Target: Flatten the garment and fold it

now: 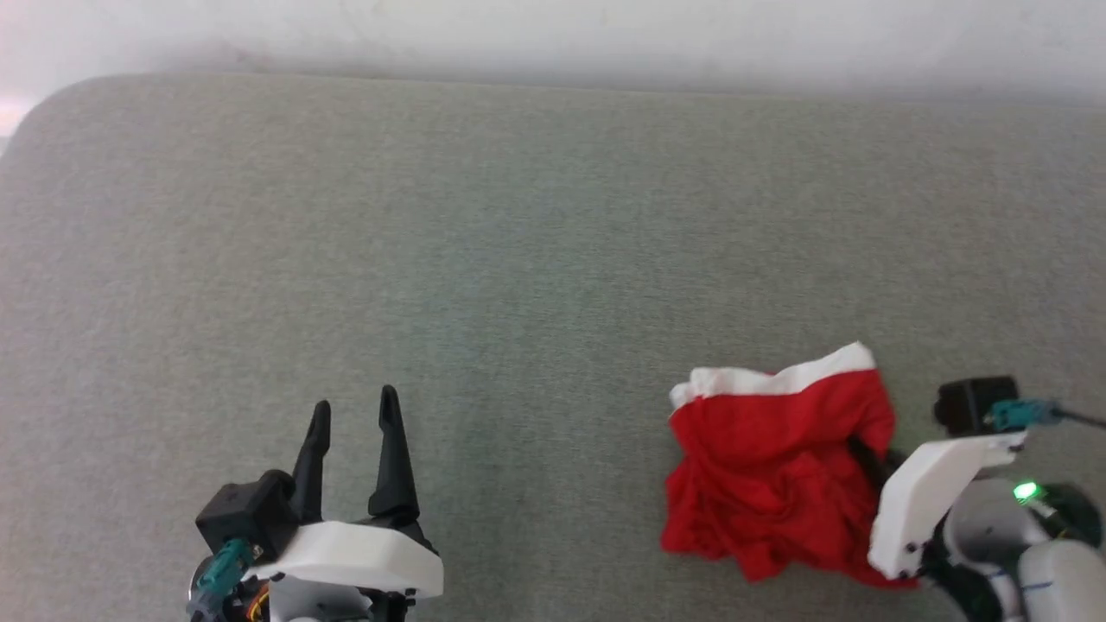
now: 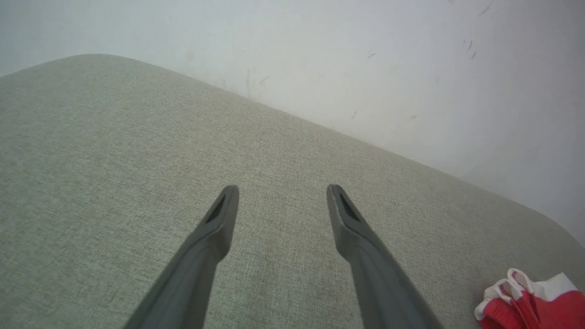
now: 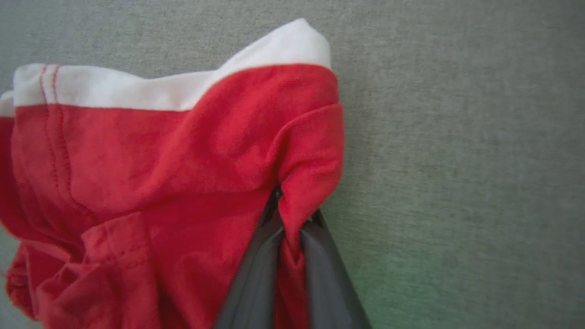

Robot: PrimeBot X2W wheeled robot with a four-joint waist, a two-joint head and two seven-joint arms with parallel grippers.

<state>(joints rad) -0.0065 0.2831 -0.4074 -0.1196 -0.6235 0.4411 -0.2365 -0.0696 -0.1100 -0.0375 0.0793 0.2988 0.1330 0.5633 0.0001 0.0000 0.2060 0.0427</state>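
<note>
Grey-green cloth surface point(image 1: 518, 259) against a pale wall point(image 1: 605, 34): contents listed

Item 1: garment point(image 1: 769, 466). Red soft fabric with a white band point(image 1: 778, 380) along its far edge. It lies crumpled in a heap on the near right part of the surface, neither flattened nor folded. Its right edge is at the right arm. A corner of it shows at the lower right of the left wrist view.

Item 2: right gripper point(image 3: 295, 210). The fingers are drawn together, clamping a fold of red fabric at the heap's right edge. The cloth bunches up between the two dark fingers.

Item 3: left gripper point(image 1: 355, 397). It is at the near left, well apart from the garment. The fingers are spread wide with nothing between them, over bare surface, and point toward the wall.
</note>
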